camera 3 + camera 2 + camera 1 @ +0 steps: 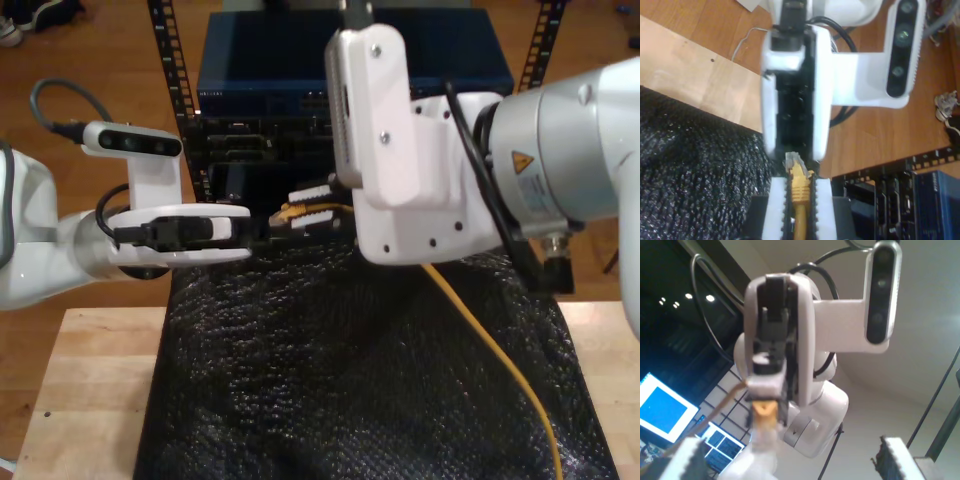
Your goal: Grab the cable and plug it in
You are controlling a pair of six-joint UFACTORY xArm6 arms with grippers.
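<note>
Cable clamped in my second gripper

At the exterior view's left, my first gripper stands with jaws wide, facing the clear plug at centre frame. From there the yellow cable trails to lower right across the black mat.

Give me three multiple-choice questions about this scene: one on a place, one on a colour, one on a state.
1. What does the cable run across in the exterior view?
A. black mat
B. bare wood
C. blue sheet

2. What colour is the cable?
A. green
B. yellow
C. red

3. My second gripper is:
A. open
B. shut on the cable
C. shut on nothing

Answers:
1. A, the cable trails over the mat.
2. B, it is plainly yellow.
3. B, the pads clamp its plug end.
</note>
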